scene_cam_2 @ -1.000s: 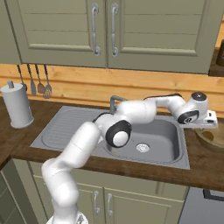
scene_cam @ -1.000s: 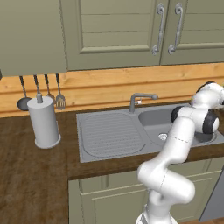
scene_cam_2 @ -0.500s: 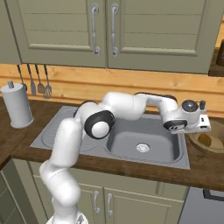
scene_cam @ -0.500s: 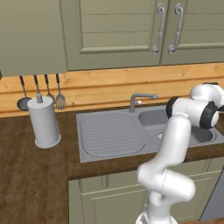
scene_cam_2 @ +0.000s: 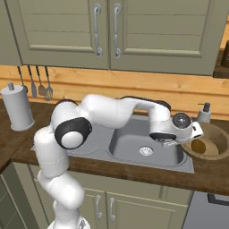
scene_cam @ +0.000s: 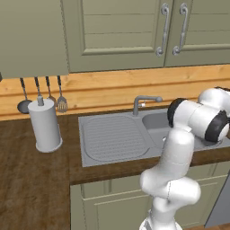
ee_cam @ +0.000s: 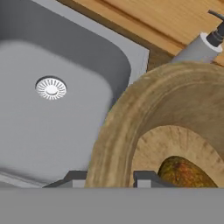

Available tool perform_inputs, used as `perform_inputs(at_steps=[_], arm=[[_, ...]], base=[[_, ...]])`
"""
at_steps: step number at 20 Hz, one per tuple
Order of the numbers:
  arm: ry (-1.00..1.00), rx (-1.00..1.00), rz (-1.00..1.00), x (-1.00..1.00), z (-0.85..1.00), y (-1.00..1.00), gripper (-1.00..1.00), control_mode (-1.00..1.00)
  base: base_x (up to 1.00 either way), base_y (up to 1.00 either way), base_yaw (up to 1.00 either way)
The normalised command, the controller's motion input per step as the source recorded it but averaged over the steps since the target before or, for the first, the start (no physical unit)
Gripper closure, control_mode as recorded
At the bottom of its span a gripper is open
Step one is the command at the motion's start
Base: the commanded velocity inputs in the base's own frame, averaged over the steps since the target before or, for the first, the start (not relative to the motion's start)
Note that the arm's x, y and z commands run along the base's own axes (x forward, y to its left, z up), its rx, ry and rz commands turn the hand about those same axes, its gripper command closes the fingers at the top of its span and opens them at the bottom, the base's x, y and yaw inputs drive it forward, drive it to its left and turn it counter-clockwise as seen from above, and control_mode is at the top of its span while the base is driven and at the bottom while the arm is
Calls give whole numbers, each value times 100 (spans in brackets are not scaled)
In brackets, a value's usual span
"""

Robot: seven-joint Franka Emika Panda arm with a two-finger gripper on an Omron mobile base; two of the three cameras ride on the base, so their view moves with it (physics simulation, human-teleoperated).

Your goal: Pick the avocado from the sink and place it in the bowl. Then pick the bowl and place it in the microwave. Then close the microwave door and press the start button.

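The brown wooden bowl (scene_cam_2: 214,133) is held by its rim above the wooden counter, at the right edge of the steel sink (scene_cam_2: 134,142). The dark olive avocado (scene_cam_2: 199,146) lies on the bowl's tan floor, and the hand view shows it too as the avocado (ee_cam: 186,173). My gripper (scene_cam_2: 187,139) hangs at the bowl's left edge, over the sink's right side. In the hand view my gripper (ee_cam: 109,178) straddles the thick rim of the bowl (ee_cam: 127,118), one dark fingertip (ee_cam: 74,177) outside and one inside, shut on that rim. The sink basin (ee_cam: 52,127) holds nothing but its drain.
A grey soap dispenser (scene_cam_2: 204,112) stands right behind the bowl against the wooden backsplash. The curved faucet (scene_cam: 143,101) rises behind the basin. A grey canister (scene_cam: 44,123) and hanging utensils (scene_cam: 40,92) are far left. Cabinet doors hang overhead.
The arm has swung its elbow around and the hand has come down and slightly left, to the bowl's left rim. The bowl has moved left with the hand, toward the sink.
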Motion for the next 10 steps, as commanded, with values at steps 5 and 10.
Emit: perform_inputs(at_steps=[5, 10], arm=[[4, -14, 27, -45, 88, 56, 100, -100], [9, -14, 33, -37, 88, 57, 100, -100]], base=[[0, 0, 0], [0, 0, 0]])
